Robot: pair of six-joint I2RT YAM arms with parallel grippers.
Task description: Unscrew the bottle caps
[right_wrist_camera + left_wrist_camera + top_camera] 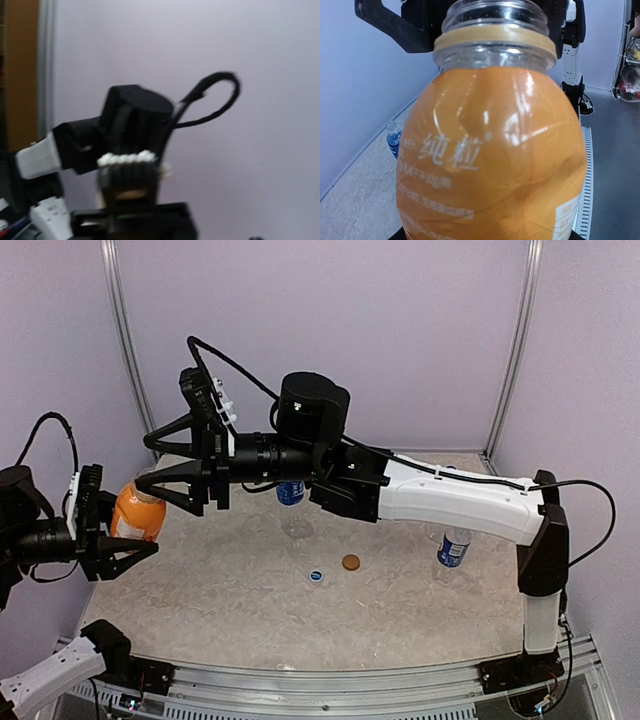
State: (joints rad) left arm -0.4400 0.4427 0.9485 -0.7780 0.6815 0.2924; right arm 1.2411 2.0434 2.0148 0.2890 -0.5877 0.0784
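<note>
My left gripper (128, 526) is shut on the short orange bottle (140, 510) and holds it off the table at the far left. In the left wrist view the orange bottle (490, 165) fills the frame; its threaded neck is open, with no cap on it. My right gripper (150, 461) reaches across to the bottle's top, open, and its black fingers (395, 27) stand on either side of the neck. A blue-labelled bottle (453, 546) stands at the right. Another blue-labelled bottle (290, 493) is partly hidden behind the right arm. I cannot make out the unlabelled clear bottle.
An orange cap (350, 562) and a small blue-and-white cap (317, 576) lie loose on the marbled table (400, 610). The right arm spans the middle of the table. Walls close the back and sides. The right wrist view is blurred and shows the left arm (130, 125).
</note>
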